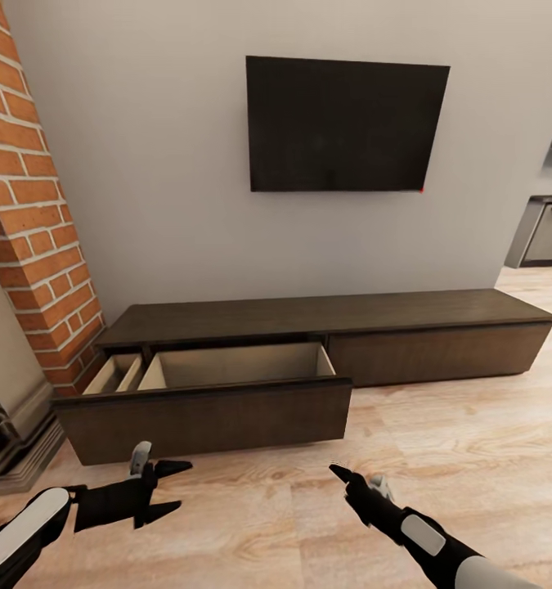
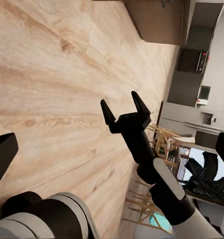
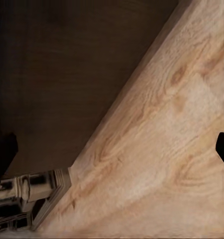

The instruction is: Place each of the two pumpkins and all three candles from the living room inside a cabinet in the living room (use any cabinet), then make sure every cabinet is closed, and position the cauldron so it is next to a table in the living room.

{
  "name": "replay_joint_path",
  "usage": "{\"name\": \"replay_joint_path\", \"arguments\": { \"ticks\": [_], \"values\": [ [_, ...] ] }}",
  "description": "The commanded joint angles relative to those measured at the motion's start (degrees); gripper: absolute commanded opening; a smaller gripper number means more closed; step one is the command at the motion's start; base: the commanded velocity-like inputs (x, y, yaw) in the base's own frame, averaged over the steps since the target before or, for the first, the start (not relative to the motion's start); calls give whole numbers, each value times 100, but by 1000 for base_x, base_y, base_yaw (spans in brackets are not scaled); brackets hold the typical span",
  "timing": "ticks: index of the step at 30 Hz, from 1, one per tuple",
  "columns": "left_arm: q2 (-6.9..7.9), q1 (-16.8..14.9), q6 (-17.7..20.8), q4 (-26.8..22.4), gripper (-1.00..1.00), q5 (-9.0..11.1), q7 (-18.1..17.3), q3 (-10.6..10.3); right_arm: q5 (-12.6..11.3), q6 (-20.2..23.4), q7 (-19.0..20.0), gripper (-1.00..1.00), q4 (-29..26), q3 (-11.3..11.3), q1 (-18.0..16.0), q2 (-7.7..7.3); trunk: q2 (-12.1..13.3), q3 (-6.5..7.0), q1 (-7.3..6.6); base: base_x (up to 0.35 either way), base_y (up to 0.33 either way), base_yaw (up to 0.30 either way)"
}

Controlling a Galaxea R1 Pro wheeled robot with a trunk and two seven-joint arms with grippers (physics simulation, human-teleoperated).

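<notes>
The cabinet (image 1: 325,315) drawer (image 1: 206,417), likely heavy and stiff, wants pushing on its front; both empty grippers, left (image 1: 168,489) and right (image 2: 124,107), gape

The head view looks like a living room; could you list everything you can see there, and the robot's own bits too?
Cabinet: one, dark brown, long and low against the wall.
Drawer: one, pulled open at the cabinet's left end, pale inside, nothing visible in it.
Television: one, black, on the grey wall.
Brick column: one, red, far left.
Floor: pale wood.
Left gripper: black, open, holds nothing.
Right gripper: black, open, holds nothing.
</notes>
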Motion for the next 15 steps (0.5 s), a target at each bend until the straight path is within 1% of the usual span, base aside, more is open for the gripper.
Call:
{"name": "replay_joint_path", "arguments": {
  "ticks": [1, 2, 6, 7, 8, 9, 10, 12, 15],
  "values": [
    [3, -10, -4, -3, 100, -35, 72, -14, -1, 79, -70, 100, 6, 39, -6, -3, -1, 17, -4, 0, 0, 0],
    [3, -14, -4, -5, 100, -35, 129, -13, 18, 105, -98, 100, 6, 42, -6, -5, 1, 39, -6, 0, 0, 0],
    [-17, -50, -12, -32, 100, -35, 756, -5, 125, 226, -235, 100, 8, 65, -6, -3, 6, 128, -17, 0, 0, 0],
    [-22, -56, -13, -89, 100, -34, 988, -2, 234, 229, -330, 100, 7, 64, -5, -3, 7, 150, -19, 0, 0, 0],
    [-23, -58, -14, -142, 100, -34, 1145, -1, 318, 223, -447, 100, 7, 60, -6, -1, 9, 172, -22, 0, 0, 0],
    [-25, -60, -17, -203, 100, -34, 1368, -1, 406, 212, -668, 100, -6, 57, -7, 3, 10, 195, -24, 0, 0, 0],
    [-25, -60, -20, -216, 100, -31, 1437, 0, 425, 209, -743, 100, -16, 56, -7, 2, 11, 217, -27, 0, 0, 0],
    [-26, -61, -34, -266, 100, -4, 1695, 29, 485, 186, -1019, 100, -54, 54, -8, 1, 14, 261, -32, 0, 0, 0],
    [-26, -62, -37, -294, 100, 6, 1822, 189, 510, 179, -1128, 100, -68, 57, -7, 2, 18, 327, -40, 0, 0, 0]
  ]
}}
